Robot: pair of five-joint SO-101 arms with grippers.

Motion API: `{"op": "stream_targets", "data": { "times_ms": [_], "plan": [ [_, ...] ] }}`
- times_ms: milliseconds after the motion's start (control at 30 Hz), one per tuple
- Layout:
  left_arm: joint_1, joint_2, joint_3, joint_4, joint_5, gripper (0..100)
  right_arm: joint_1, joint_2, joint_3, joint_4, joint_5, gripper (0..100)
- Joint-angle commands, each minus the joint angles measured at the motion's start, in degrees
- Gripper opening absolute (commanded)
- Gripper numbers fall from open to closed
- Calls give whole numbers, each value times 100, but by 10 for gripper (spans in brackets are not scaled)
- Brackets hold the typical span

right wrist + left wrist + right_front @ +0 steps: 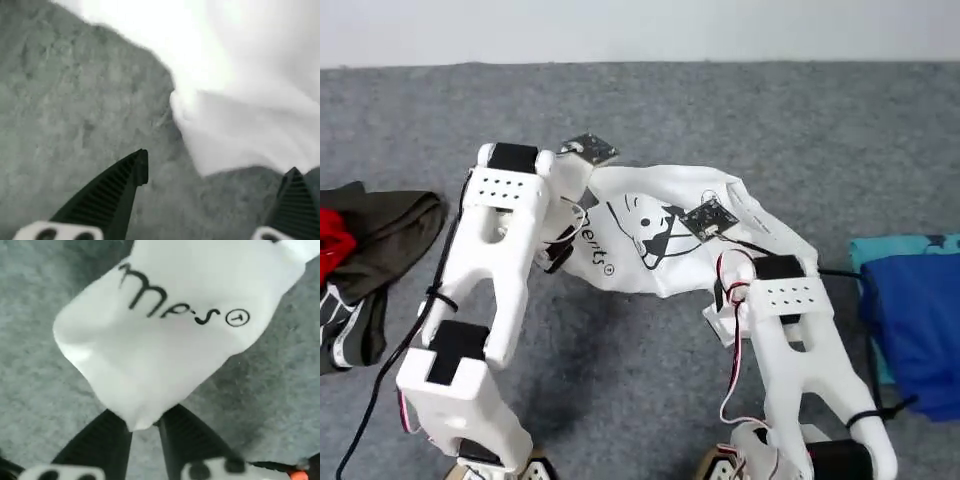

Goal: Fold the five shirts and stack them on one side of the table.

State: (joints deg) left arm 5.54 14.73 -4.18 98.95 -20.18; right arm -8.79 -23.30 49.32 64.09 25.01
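Left gripper (145,427) pinches white shirt (655,235) corner, probably to spread it for folding; right gripper (217,162) spread over tabletop (630,370) beside opposite edge, not yet gripping.

black lettering, partly hidden, on white shirt (165,360).

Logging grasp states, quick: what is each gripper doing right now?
Left gripper: shut on the white printed fabric shirt.
Right gripper: open, holding nothing.
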Motion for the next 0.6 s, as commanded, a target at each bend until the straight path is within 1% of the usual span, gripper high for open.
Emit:
{"op": "stream_targets", "data": {
  "times_ms": [0, 100, 167, 233, 333, 367, 433, 533, 567],
  "plan": [
    [-26, -325, 101, 26, -97, 13, 66, -75, 316, -1033, 62, 390],
    [-44, -325, 136, 44, -97, 13, 101, -75, 721, -1719, 62, 377],
    [-53, -325, 154, 44, -97, 13, 268, -75, 949, -2176, 62, 319],
    [-35, -316, 163, 35, -97, 13, 541, -75, 1125, -2668, 62, 220],
    [-18, -316, 163, 26, -97, 13, 971, -75, 1301, -3160, 26, 28],
    [-26, -316, 163, 26, -97, 13, 1121, -75, 1319, -3231, 18, 0],
    [-53, -316, 163, 26, -97, 13, 1393, -101, 1319, -3231, 18, 46],
    [-53, -316, 163, 26, -97, 13, 1666, -215, 1143, -3002, 18, 4],
    [-53, -316, 163, 26, -97, 13, 1692, -286, 993, -2721, -9, 14]
  ]
}}
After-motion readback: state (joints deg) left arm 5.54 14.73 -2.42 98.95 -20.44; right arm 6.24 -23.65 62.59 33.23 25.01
